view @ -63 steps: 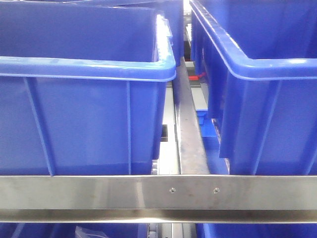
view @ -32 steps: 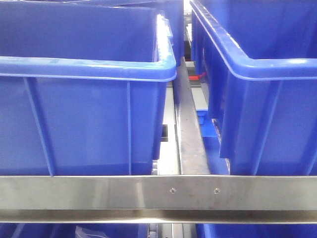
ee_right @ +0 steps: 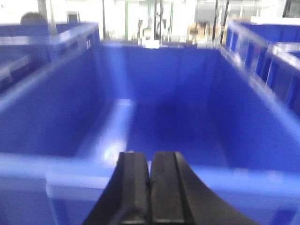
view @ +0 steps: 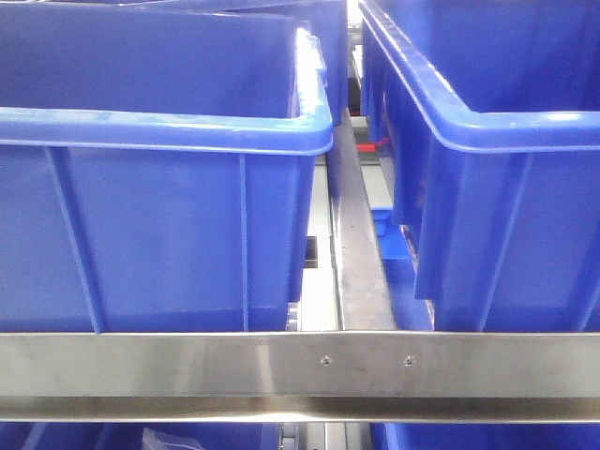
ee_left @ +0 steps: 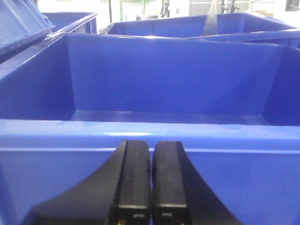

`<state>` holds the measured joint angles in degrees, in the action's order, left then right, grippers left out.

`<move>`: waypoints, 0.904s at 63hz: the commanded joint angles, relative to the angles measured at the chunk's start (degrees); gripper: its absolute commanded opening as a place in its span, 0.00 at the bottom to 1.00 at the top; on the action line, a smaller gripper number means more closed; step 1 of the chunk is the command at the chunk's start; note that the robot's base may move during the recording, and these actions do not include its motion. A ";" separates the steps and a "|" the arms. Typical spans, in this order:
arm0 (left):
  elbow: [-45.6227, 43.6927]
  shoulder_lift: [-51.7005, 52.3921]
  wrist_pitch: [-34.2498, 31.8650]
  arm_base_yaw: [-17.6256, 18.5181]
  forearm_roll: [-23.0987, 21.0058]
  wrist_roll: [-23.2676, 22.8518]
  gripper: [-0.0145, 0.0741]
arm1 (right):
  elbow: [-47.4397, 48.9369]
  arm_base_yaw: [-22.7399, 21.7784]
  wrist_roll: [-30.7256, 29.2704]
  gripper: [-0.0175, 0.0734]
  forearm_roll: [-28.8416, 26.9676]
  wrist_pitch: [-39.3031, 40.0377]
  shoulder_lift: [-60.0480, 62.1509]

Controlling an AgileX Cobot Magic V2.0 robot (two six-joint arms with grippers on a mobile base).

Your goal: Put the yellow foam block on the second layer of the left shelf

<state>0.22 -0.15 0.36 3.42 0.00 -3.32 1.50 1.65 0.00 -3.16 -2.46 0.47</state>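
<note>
The yellow foam block is out of view in every frame. My left gripper (ee_left: 151, 145) is shut and empty, its black fingers pressed together just in front of the near rim of a blue bin (ee_left: 150, 133). My right gripper (ee_right: 150, 157) is shut and empty, in front of the near rim of another blue bin (ee_right: 243, 176); that view is blurred. Neither gripper shows in the front view.
In the front view two large blue bins stand on a steel shelf: the left bin (view: 159, 225) and the right bin (view: 506, 216). A steel rail (view: 300, 366) runs across the front and a steel divider (view: 356, 253) between the bins. More blue bins stand behind.
The front view has barely shifted. The bins and rail stay where they were.
</note>
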 commanded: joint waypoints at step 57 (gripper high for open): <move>1.54 -0.73 -4.60 0.30 -0.32 -0.19 0.30 | -2.00 -0.04 -0.77 0.22 0.49 6.70 1.17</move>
<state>0.22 -0.15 0.47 3.42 0.00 -3.32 -1.79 1.65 0.00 -3.16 -1.16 0.50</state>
